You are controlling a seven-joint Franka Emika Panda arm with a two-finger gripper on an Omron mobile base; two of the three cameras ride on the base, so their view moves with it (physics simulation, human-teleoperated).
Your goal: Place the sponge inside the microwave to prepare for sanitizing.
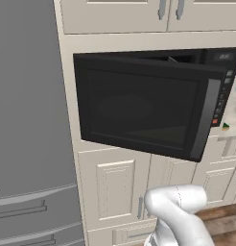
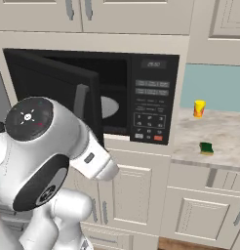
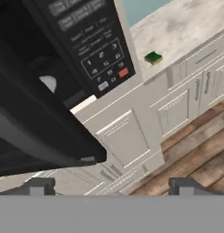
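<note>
The gripper (image 3: 112,187) is wide and empty near the open microwave (image 2: 153,97); the sponge (image 2: 206,148) lies right on the counter (image 2: 224,132).

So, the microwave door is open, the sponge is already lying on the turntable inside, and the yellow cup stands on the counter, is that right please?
Not quite: the sponge is not on the turntable; it lies on the counter to the right of the microwave, as the right base view shows. The rest holds: the door is open and the yellow cup stands on the counter.
</note>
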